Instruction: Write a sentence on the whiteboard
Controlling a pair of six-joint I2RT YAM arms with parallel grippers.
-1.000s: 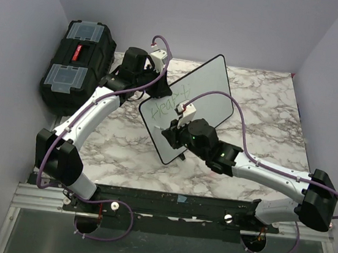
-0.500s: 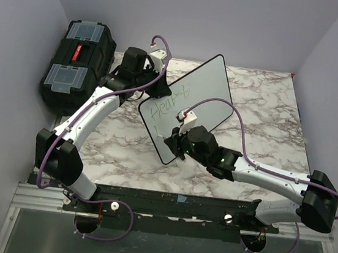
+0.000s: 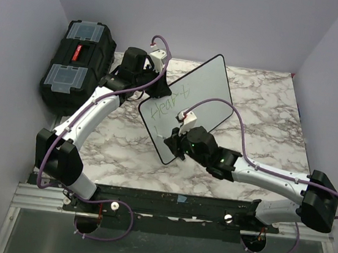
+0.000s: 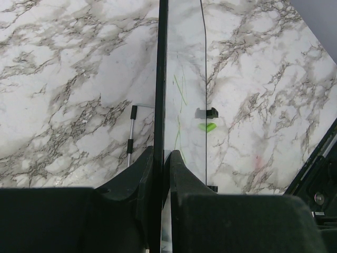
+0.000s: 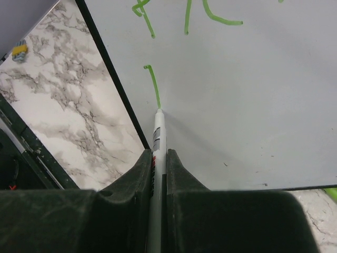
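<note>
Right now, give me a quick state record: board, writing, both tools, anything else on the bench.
whiteboard: edge clamped in left tool
sentence: one green line, plus a short stroke started below it
right tool: shut on marker
marker tip: touching the whiteboard at the stroke's lower end
toolbox: black, far left corner

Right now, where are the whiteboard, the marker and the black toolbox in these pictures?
whiteboard (image 3: 208, 85), top external view, bare white face near its far corner.
marker (image 5: 158, 129), right wrist view, white barrel just behind its tip.
toolbox (image 3: 99, 49), top external view, black lid.
</note>
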